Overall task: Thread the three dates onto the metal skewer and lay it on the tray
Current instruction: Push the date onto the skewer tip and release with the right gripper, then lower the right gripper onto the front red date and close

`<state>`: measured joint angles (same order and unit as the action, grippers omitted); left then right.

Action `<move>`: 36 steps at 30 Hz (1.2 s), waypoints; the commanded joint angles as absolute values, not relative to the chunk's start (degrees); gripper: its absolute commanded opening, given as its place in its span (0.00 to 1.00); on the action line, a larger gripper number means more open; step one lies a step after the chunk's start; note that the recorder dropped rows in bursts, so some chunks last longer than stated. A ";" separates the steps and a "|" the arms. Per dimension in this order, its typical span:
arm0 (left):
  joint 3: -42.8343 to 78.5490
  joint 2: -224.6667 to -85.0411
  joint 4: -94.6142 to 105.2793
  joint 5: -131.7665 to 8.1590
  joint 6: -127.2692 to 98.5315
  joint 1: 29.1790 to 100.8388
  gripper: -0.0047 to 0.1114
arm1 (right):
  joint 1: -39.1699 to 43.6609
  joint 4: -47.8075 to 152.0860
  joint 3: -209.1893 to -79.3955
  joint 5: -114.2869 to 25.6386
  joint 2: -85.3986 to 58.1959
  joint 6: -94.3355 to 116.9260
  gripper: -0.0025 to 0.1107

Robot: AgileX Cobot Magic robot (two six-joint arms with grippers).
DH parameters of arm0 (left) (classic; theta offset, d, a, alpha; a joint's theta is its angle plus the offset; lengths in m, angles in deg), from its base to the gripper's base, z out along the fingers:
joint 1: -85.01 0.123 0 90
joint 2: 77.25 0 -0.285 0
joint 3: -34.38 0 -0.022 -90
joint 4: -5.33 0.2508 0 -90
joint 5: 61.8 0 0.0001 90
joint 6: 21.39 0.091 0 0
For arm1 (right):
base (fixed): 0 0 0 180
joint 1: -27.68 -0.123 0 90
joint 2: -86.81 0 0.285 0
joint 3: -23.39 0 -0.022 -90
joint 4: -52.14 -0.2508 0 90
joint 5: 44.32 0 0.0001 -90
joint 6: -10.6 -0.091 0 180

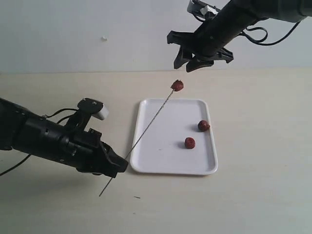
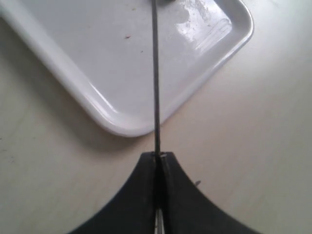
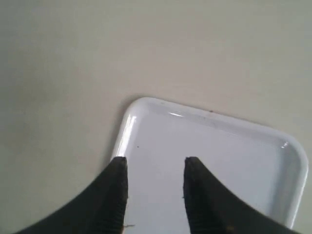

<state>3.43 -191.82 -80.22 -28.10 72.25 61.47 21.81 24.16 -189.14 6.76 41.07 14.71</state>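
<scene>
My left gripper [image 1: 117, 165] is shut on the metal skewer [image 1: 148, 125], which slants up over the white tray [image 1: 168, 165] to a red-brown date [image 1: 177, 86] stuck on its far tip. Two more dates [image 1: 204, 126] [image 1: 189, 143] lie on the tray's right half. In the left wrist view the skewer [image 2: 156, 78] runs straight out from my left gripper [image 2: 159, 156] across a tray corner [image 2: 126, 127]. My right gripper [image 1: 187, 65] hangs open in the air above the skewered date. In the right wrist view it [image 3: 153, 161] stands open over the tray [image 3: 214, 131], nothing between its fingers.
The tray lies on a pale beige table [image 1: 253, 195] with a plain light wall [image 1: 73, 34] behind. Cables loop off the right arm [image 1: 258, 34] at the top right. The skewer's lower end [image 1: 101, 194] pokes out below my left gripper.
</scene>
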 commanded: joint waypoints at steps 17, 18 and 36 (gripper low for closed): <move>1.25 -188.20 -75.40 -35.36 64.69 64.44 0.04 | 20.27 40.16 -187.60 25.64 38.89 36.67 0.40; 0.95 -187.71 -75.69 -35.48 64.69 64.84 0.04 | 19.58 40.69 -187.10 25.64 39.03 37.68 0.40; -0.21 -186.00 -76.28 -35.19 64.45 67.61 0.04 | 14.67 38.22 -176.30 25.64 39.38 74.65 0.56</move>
<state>-0.08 -186.62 -75.81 -35.49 64.92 67.43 14.60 38.39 -176.45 25.88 39.02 71.87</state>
